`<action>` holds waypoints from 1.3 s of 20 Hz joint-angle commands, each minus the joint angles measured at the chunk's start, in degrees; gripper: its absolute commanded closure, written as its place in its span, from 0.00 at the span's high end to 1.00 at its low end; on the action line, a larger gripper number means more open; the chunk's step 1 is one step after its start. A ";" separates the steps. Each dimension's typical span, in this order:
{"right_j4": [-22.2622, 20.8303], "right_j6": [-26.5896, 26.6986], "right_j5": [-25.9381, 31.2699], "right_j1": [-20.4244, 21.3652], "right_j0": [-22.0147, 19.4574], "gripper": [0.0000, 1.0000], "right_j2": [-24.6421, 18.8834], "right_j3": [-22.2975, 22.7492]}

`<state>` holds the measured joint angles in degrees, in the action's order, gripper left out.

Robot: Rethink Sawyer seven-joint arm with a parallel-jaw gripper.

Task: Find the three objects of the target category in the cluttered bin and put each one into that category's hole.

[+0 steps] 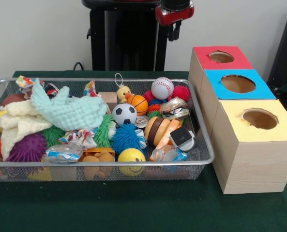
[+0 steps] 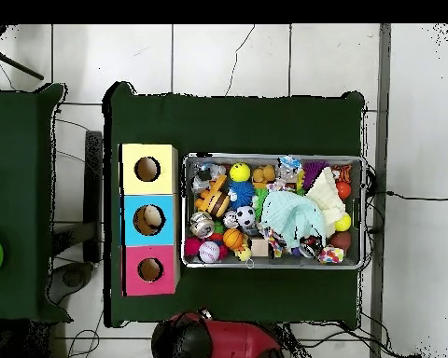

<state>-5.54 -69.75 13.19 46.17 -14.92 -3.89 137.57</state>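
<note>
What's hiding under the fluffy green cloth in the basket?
A spiky green ball and a cream cloth peek out from under the mint green cloth. Anything lying deeper beneath it is covered.

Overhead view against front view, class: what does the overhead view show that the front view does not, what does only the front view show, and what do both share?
Only the overhead view shows something pale lying inside the blue box's hole and the tiled floor around the table. Only the front view shows the boxes' wooden sides. Both show the mesh bin, the soccer ball, the baseball and the red, blue and yellow lids.
</note>
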 commanded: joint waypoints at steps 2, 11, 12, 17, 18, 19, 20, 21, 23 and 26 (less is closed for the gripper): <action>-1.99 -12.54 9.05 6.88 10.83 0.00 10.09 -2.30; 0.96 -17.79 -0.18 -6.33 19.72 0.00 12.21 -6.77; 1.43 -18.21 -2.96 -10.49 20.12 0.00 12.03 -8.18; 3.99 -16.92 -13.61 -26.13 18.56 0.00 9.06 -14.78; 4.33 -16.99 -15.10 -27.75 19.07 0.00 9.31 -15.85; 5.12 -17.37 -16.29 -29.27 19.98 0.00 9.88 -16.74; 5.91 -17.75 -17.47 -30.80 20.88 0.00 10.46 -17.63; 6.73 -17.80 -18.72 -32.24 21.30 0.00 10.63 -18.44; 8.61 -17.55 -18.95 -34.87 20.93 0.00 10.00 -19.80; 11.31 -16.89 -18.59 -39.17 19.67 0.00 8.65 -22.24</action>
<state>-2.33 -70.55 -3.41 21.08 6.01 7.75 130.12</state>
